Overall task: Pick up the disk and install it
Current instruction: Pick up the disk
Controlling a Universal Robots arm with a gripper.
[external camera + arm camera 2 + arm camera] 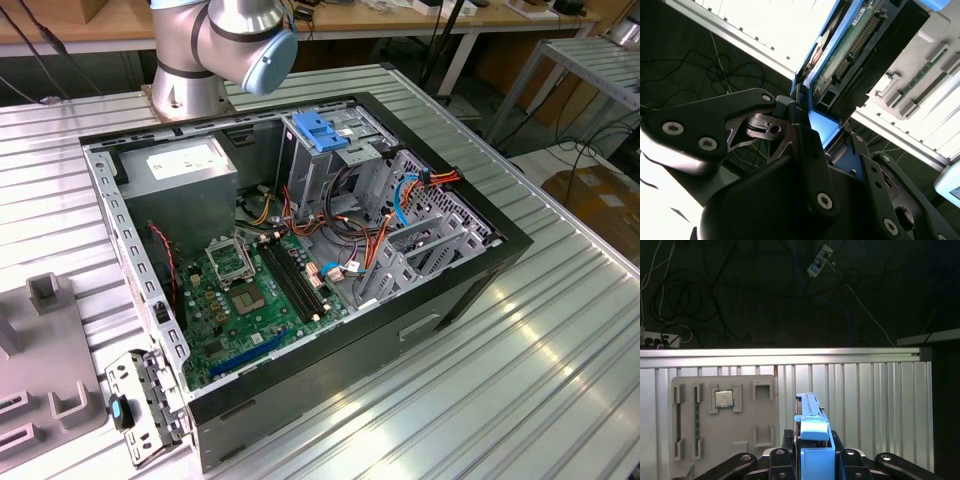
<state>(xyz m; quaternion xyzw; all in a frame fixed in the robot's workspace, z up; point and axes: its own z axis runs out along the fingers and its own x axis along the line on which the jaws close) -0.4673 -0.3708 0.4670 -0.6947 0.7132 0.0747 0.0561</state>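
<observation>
The disk (812,421) is pinched between the 2 black fingers (789,445) of the gripper (813,452), with the jaws closed against its blue side rails. In the first wrist view it is seen edge-on over the ribbed metal table (870,400), just beside the grey parts tray (765,412), in which 1 processor chip (724,399) is seated. In the second wrist view the green circuit board of the disk (860,45) is shown, and 1 blue end is clamped by the gripper (822,122). The disk and table do not touch. In the exterior view the open computer case (330,385) is laid on the table (560,380), with the motherboard (240,300) exposed. A pale-blue latch plate (320,130) is set atop the drive cage (330,175), and the arm (220,45) is based behind the case.
</observation>
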